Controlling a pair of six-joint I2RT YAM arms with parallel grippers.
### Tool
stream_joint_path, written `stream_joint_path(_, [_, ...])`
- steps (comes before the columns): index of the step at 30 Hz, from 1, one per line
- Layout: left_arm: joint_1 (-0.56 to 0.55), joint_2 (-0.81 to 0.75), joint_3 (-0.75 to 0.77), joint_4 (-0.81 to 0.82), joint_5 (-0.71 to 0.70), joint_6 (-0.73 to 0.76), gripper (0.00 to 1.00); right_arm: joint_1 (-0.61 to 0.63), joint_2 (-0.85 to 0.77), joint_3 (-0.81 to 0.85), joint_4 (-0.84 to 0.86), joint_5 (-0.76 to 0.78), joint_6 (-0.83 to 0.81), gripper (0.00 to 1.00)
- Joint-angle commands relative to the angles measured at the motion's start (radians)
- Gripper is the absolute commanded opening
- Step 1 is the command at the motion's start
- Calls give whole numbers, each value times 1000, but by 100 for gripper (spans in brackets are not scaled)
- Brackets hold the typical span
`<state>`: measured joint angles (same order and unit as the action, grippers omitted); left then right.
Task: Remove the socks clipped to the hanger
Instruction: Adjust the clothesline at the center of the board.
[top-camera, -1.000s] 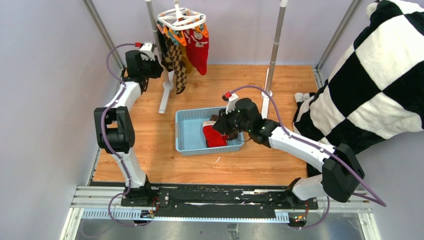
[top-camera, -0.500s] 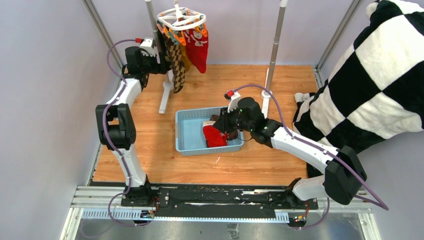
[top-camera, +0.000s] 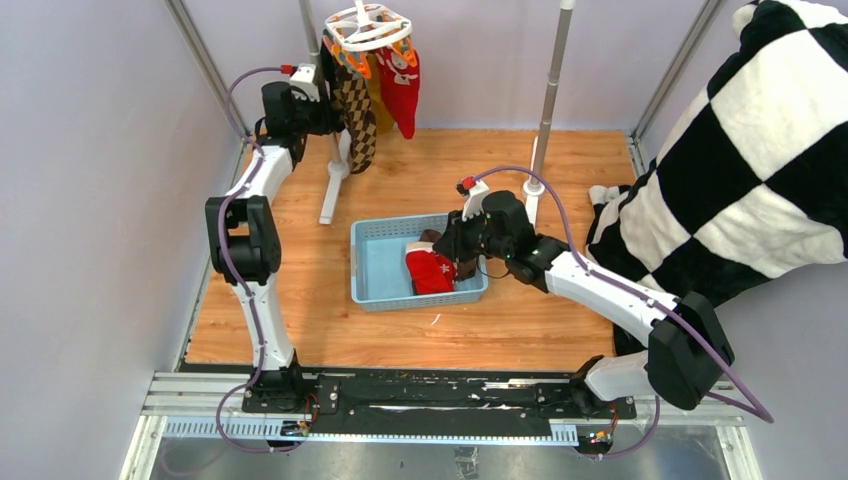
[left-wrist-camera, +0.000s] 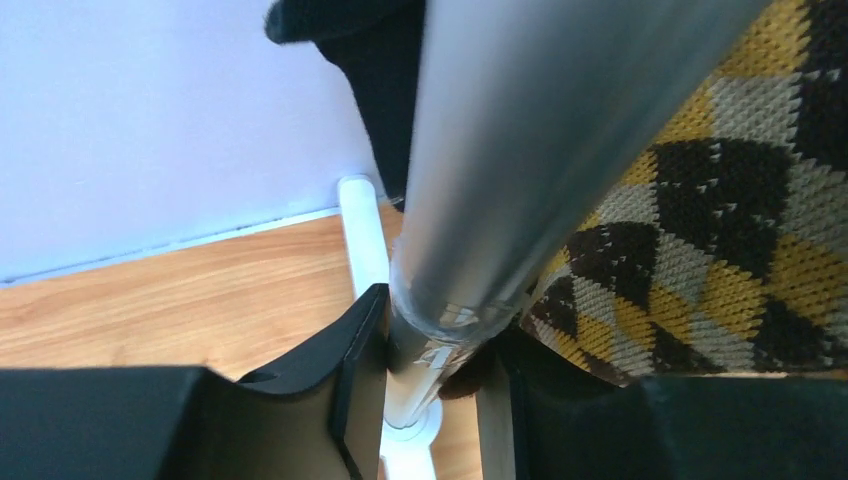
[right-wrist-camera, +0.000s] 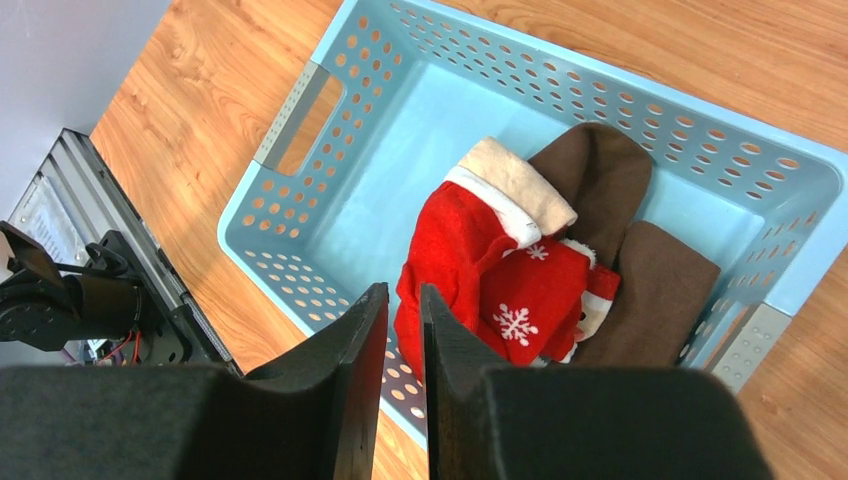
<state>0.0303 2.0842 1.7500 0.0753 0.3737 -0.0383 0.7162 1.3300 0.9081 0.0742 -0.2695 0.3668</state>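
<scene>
Since a second ago the left arm has stretched farther back toward the wall. The hanger (top-camera: 368, 26) and its load have swung up and slightly right, and the right gripper (right-wrist-camera: 404, 300) has drawn a little back over the basket (right-wrist-camera: 300, 110).

The left gripper (left-wrist-camera: 432, 335) sits at the smooth grey metal pole (left-wrist-camera: 520, 150) of the rail stand. Its black jaws stand apart with the pole filling the gap; whether they press on it cannot be told. The pole runs across the left wrist view and blocks much of what hangs behind it. Just right of it, touching it, hangs the argyle sock (left-wrist-camera: 700, 250), a coarse knit of brown, tan and yellow diamonds. A dark sock (left-wrist-camera: 375, 70) shows at the pole's upper left.

The hanger is made of white plastic rings with orange and teal pegs and hangs at the top of the stand. It also carries a mustard sock (top-camera: 377, 100) and a red sock (top-camera: 402, 95) with white trim.

At the middle of the wooden desk (top-camera: 300, 300) lies the basket, pale blue plastic with perforated walls. In it, soft red socks (right-wrist-camera: 470, 270) with cream cuffs and white snowflakes touch plain brown socks (right-wrist-camera: 640, 290). The right gripper hovers above the basket, its jaws nearly together and gripping nothing.

A second pole (top-camera: 550, 90) stands behind the basket. At the far right a black-and-white checkered blanket (top-camera: 740, 140) is draped, its edge on the desk.
</scene>
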Motion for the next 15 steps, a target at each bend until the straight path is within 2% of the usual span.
stream_joint_path(1, [-13,-49,-28,16,-18,31,31,-23,-10,-17,1,-34,7,23])
stream_joint_path(8, [-14,-170,-156,34,-74,72,19,-27,-15,-33,24,-50,24,22])
stream_joint_path(15, [-14,-304,-306,42,-97,62,14,-26,-44,-54,30,-51,35,22])
